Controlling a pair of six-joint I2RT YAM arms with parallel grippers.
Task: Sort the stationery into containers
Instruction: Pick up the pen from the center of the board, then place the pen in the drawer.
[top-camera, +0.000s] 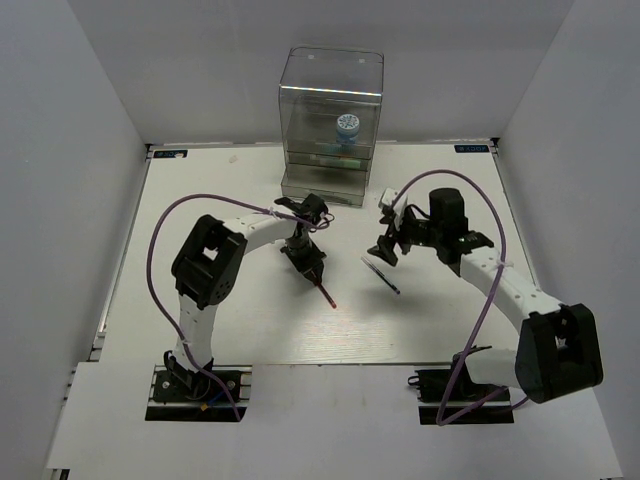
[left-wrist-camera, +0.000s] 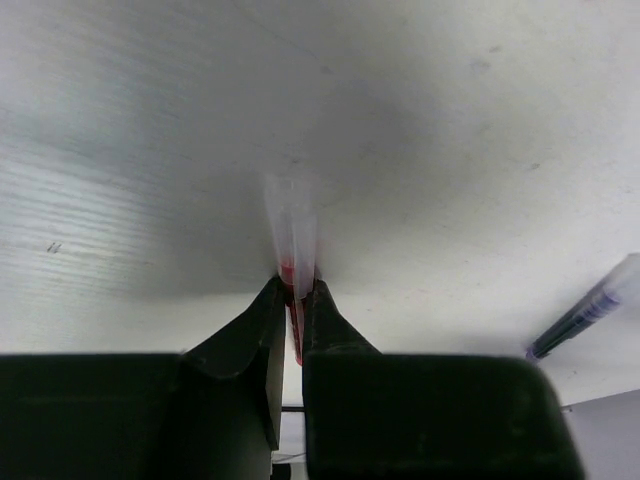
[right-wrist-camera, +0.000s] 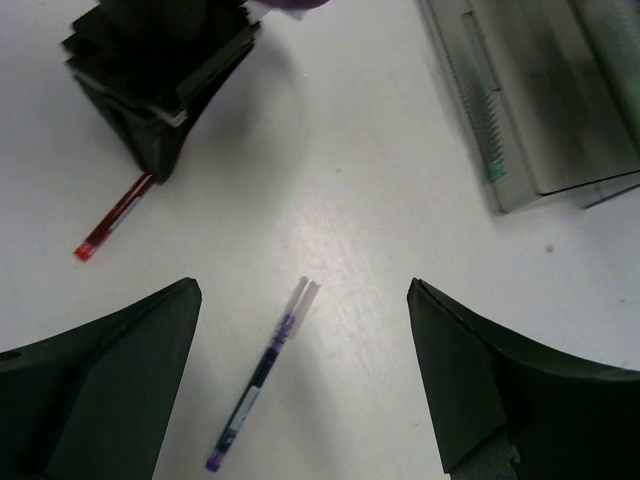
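My left gripper (top-camera: 306, 262) is shut on the thin red pen (top-camera: 325, 294), whose clear cap end sticks out past the fingertips in the left wrist view (left-wrist-camera: 292, 235). The red pen also shows in the right wrist view (right-wrist-camera: 112, 220), with its far end on the table. My right gripper (top-camera: 383, 250) is open, above a dark pen (right-wrist-camera: 262, 375) that lies on the table between its fingers (right-wrist-camera: 120, 360). That dark pen also shows from above (top-camera: 381, 274) and in the left wrist view (left-wrist-camera: 590, 312). The tall clear drawer box (top-camera: 331, 125) stands at the back, with the blue-and-white jar (top-camera: 347, 127) inside.
The box's lower drawers (right-wrist-camera: 545, 110) lie to the right in the right wrist view. Grey walls close the table on three sides. Purple cables loop over both arms (top-camera: 165, 225).
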